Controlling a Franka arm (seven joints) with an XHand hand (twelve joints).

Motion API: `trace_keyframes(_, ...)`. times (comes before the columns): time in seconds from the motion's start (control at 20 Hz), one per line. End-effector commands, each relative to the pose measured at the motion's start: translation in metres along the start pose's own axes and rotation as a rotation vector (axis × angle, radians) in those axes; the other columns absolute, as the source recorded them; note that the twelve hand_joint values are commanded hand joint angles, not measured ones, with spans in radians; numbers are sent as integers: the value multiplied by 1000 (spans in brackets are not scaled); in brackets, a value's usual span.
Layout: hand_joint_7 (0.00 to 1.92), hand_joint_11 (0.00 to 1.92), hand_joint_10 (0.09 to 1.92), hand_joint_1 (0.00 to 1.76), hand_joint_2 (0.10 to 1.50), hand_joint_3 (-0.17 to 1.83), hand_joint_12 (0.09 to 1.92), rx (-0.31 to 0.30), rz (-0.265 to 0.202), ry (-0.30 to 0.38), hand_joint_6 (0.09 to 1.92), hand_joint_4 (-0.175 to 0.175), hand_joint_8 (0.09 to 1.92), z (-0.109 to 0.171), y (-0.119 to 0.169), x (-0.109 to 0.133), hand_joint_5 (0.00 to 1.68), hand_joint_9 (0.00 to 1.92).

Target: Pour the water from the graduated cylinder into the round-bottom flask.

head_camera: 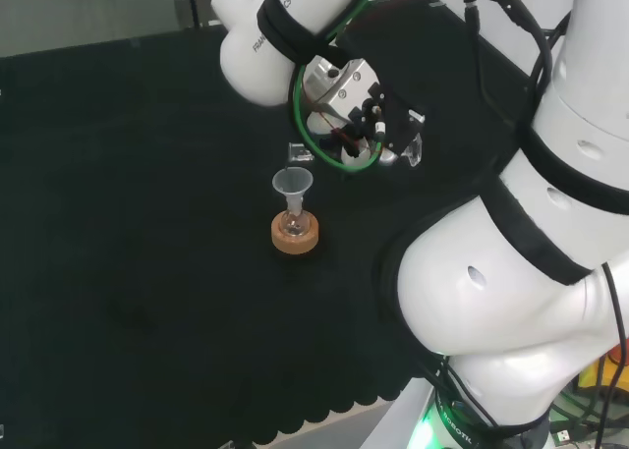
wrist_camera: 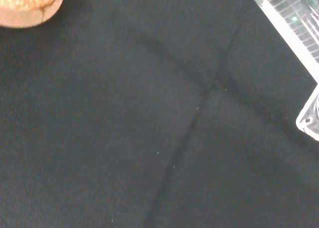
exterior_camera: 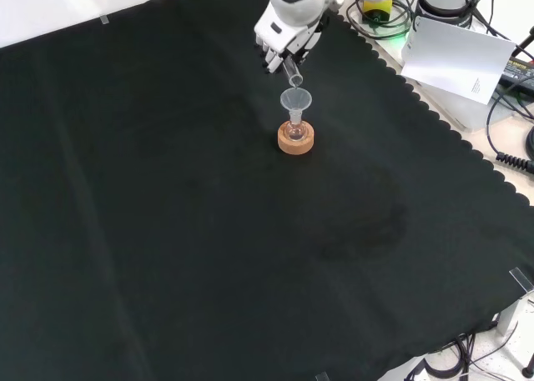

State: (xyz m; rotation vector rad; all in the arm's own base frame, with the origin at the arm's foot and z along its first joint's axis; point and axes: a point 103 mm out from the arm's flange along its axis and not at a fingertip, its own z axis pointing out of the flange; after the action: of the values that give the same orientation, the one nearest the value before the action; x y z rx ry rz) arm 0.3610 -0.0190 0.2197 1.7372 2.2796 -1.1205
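Above the funnel point(exterior_camera: 295, 98), hand point(exterior_camera: 284, 41) tilts cylinder point(exterior_camera: 291, 70); flask point(exterior_camera: 294, 132) below.

Black-clothed bench point(exterior_camera: 167, 231); cork ring point(exterior_camera: 296, 140) on it

A plain black cloth point(exterior_camera: 167, 231) with a scalloped edge is spread over the bench. A tan, orange-brown cork ring point(exterior_camera: 296, 139) is seen beneath a clear flask point(exterior_camera: 294, 131), topped by a translucent whitish funnel point(exterior_camera: 295, 99). The clear graduated cylinder point(exterior_camera: 292, 69) is held by the black and white hand point(exterior_camera: 282, 43).
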Motion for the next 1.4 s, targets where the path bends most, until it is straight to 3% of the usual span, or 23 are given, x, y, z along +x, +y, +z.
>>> trace_keyframes(0.05,1194,1331,87,1138,1142,20,679,84,36,-107,1109,-175,367,24,0,-11,925,1401)
trace_keyframes(0.85,1192,1330,87,1138,1142,22,679,71,24,-131,1112,-175,366,31,-2,-8,924,1402)
trace_keyframes(1.4,1191,1329,87,1138,1142,23,678,70,33,-199,1113,-175,366,19,-2,-4,924,1401)
